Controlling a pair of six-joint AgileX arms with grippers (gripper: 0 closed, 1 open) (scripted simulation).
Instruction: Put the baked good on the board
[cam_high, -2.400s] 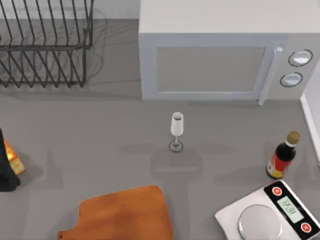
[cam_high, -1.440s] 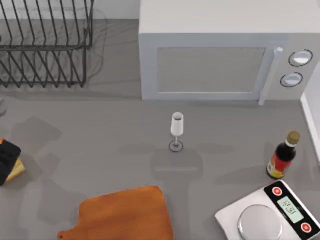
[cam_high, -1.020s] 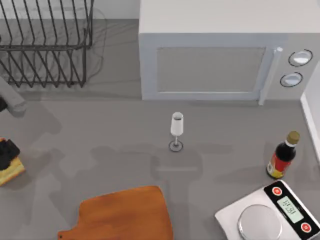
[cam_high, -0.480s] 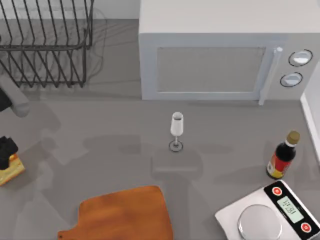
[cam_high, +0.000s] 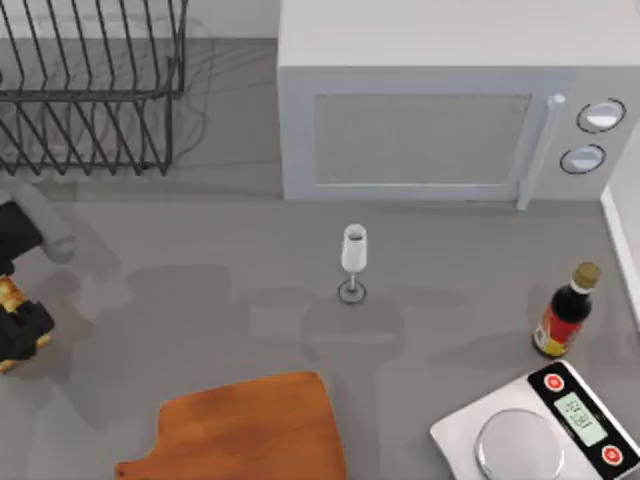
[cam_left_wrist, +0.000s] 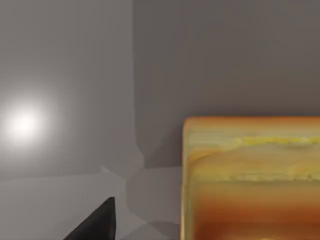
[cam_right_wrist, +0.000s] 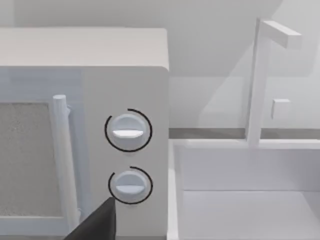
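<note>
Left claw (cam_high: 18, 325) open at baked good (cam_left_wrist: 250, 175), table's left edge.

My left gripper (cam_high: 12, 325) sits at the top view's left edge, cut off by it, and covers most of the baked good (cam_high: 9, 292). The board (cam_high: 243, 430) and the scale (cam_high: 540, 428) run off the bottom edge. In my left wrist view the baked good (cam_left_wrist: 250, 175) is cropped.
</note>
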